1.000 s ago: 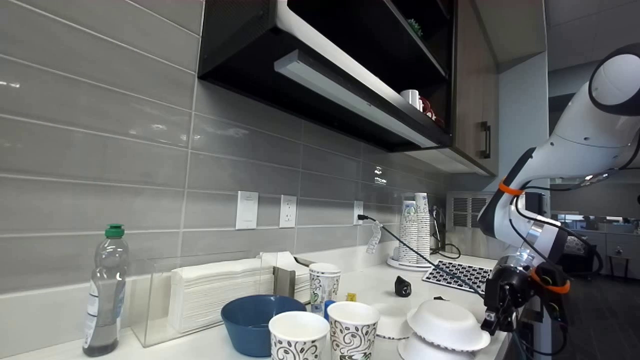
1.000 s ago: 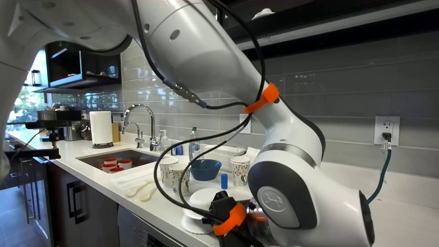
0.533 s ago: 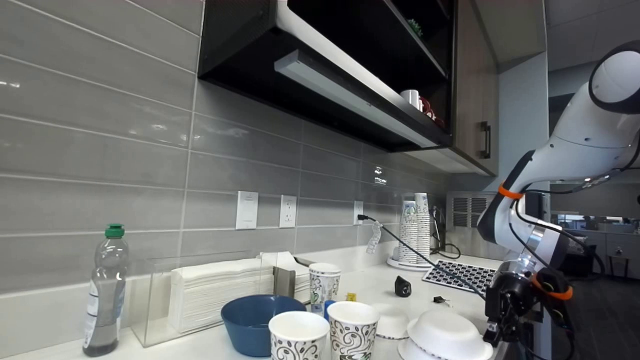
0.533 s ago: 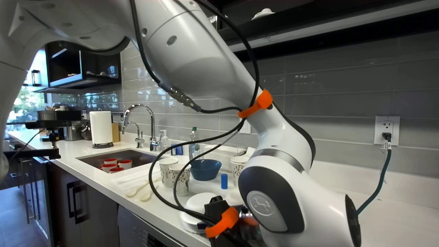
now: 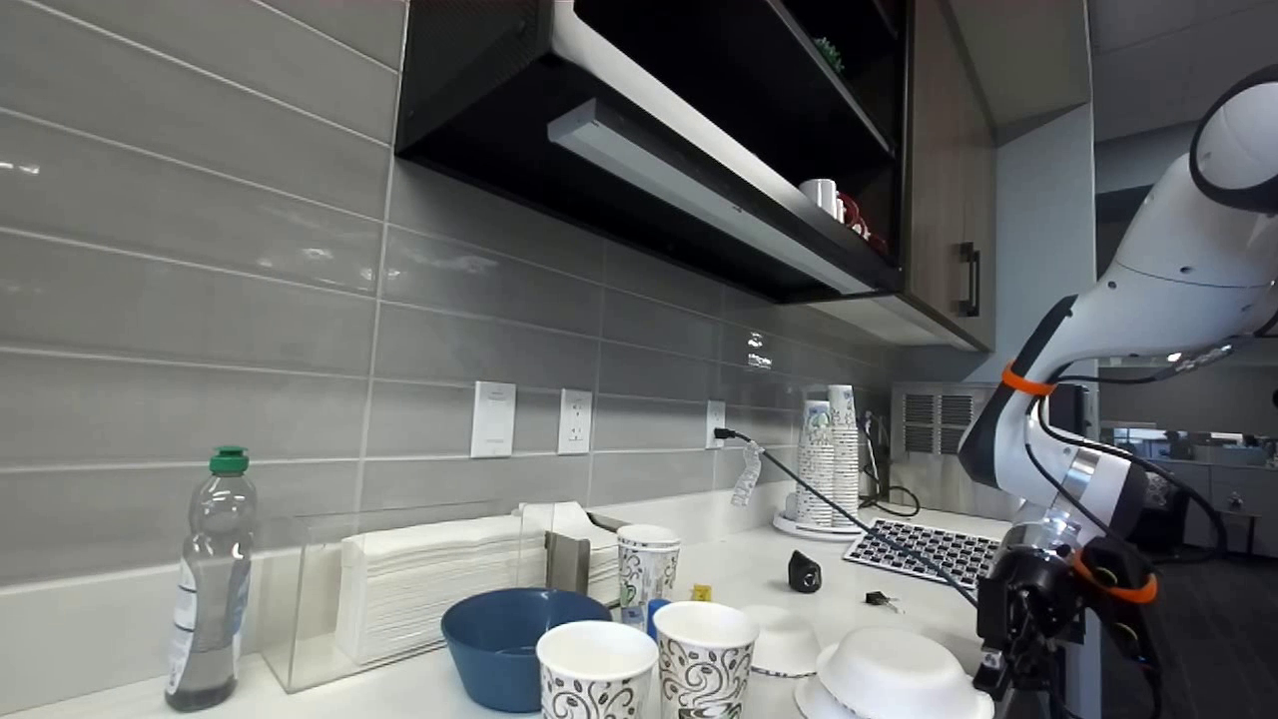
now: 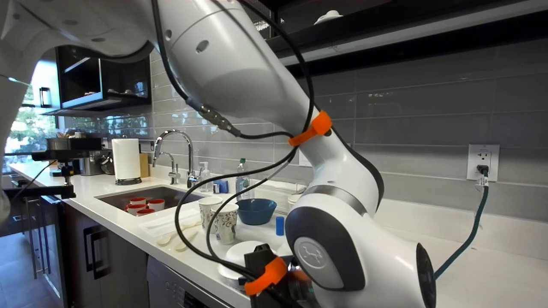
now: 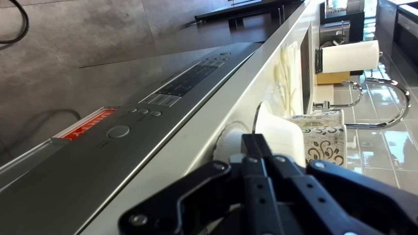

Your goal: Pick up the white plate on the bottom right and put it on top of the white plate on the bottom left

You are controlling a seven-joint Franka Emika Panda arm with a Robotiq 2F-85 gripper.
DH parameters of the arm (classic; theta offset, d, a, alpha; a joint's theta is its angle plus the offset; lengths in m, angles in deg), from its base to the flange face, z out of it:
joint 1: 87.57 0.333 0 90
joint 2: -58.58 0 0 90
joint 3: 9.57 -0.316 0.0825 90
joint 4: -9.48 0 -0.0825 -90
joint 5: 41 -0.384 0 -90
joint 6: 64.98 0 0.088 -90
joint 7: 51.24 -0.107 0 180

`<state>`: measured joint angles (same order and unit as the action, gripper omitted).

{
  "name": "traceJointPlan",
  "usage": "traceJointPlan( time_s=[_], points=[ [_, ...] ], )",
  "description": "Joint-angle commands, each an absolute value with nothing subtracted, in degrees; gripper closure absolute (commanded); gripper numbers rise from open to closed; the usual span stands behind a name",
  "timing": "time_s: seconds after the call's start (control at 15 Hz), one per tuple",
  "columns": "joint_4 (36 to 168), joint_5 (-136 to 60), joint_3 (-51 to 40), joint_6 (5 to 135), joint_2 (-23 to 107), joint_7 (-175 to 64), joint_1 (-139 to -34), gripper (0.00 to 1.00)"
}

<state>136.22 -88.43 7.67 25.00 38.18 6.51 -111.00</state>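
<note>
My gripper is shut on the rim of a white upside-down dish, taken as the white plate on the bottom right. The held plate also shows in both exterior views. It is slightly tilted, its rim dropping toward the gripper. Below it stands another white upside-down dish, taken as the white plate on the bottom left; it also shows in the wrist view, partly hidden by the fingers. The held plate overlaps it from above; whether they touch I cannot tell. In an exterior view the gripper is at the counter's front side.
Another white upside-down dish lies behind. Patterned cups and a blue bowl stand close by. A blue cylinder stands near the bowl. The counter's front edge runs beside the plates, above the dishwasher.
My gripper and the held plate have shifted slightly right and down in an exterior view, and left in an exterior view from the robot's side. The lower dish has not visibly moved.
</note>
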Motion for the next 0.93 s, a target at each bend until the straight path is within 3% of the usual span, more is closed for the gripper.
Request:
traceJointPlan(
  time_s=[0.0, 0.07, 0.27, 0.87],
  points=[
    [138.47, -88.85, 7.44, 26.77, 40.49, 4.87, -110.14, 0.99],
    [138.6, -88.9, 7.47, 27.13, 40.61, 4.9, -110.01, 0.78],
    [138.5, -89.23, 7.47, 26.65, 40.69, 5.06, -110.1, 0.63],
    [138.15, -89.71, 7.47, 26.57, 40.85, 4.17, -110.13, 0.01]
  ],
)
